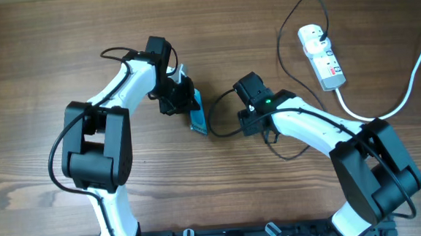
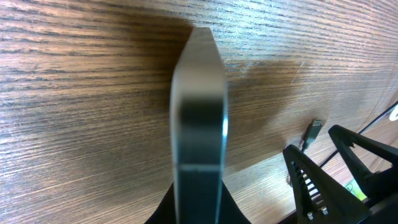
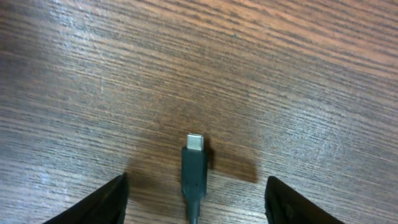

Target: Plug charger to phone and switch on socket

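Note:
The phone (image 1: 198, 119) stands on its edge on the wooden table, held by my left gripper (image 1: 178, 98), which is shut on it. In the left wrist view the phone (image 2: 199, 112) shows edge-on between the jaws (image 2: 199, 211). The charger's black cable (image 1: 280, 55) runs from the socket (image 1: 322, 56) down to my right gripper (image 1: 244, 123), just right of the phone. In the right wrist view the metal-tipped plug (image 3: 194, 163) lies on the table between the wide-open fingers (image 3: 196, 193), untouched. The plug tip (image 2: 314, 130) also shows in the left wrist view.
The socket's thick white cord (image 1: 413, 83) curves off the top right of the table. The black cable (image 1: 286, 151) loops on the table under the right arm. The right gripper's fingers (image 2: 329, 180) show at the lower right of the left wrist view.

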`<move>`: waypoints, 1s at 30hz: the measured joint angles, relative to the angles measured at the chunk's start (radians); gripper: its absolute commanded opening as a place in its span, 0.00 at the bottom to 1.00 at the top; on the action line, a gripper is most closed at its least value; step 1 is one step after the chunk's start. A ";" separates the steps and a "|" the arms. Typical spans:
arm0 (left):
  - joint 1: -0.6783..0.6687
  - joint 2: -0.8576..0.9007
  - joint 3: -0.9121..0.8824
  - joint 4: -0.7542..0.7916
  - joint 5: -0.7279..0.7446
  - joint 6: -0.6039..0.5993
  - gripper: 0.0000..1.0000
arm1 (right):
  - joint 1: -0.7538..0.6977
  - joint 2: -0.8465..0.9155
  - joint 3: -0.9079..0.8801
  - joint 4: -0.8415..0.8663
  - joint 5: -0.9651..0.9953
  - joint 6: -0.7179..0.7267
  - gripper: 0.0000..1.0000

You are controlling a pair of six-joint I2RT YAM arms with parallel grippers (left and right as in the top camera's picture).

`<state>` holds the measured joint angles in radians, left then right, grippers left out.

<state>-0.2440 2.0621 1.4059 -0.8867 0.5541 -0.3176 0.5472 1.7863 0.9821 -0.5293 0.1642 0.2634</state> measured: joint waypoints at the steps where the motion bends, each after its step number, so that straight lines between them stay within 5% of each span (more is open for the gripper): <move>1: 0.000 0.000 0.000 0.000 0.000 0.000 0.04 | 0.000 0.000 0.000 -0.005 0.000 0.000 0.64; 7: 0.000 0.000 0.000 0.000 0.000 0.000 0.04 | 0.000 0.000 0.000 -0.028 0.001 0.000 0.30; 30: 0.000 0.000 0.000 0.004 0.000 0.000 0.04 | -0.014 0.002 0.000 -0.001 -0.026 -0.087 0.29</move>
<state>-0.2440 2.0621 1.4059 -0.8825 0.5537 -0.3176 0.5331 1.7882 0.9821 -0.5301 0.1379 0.1768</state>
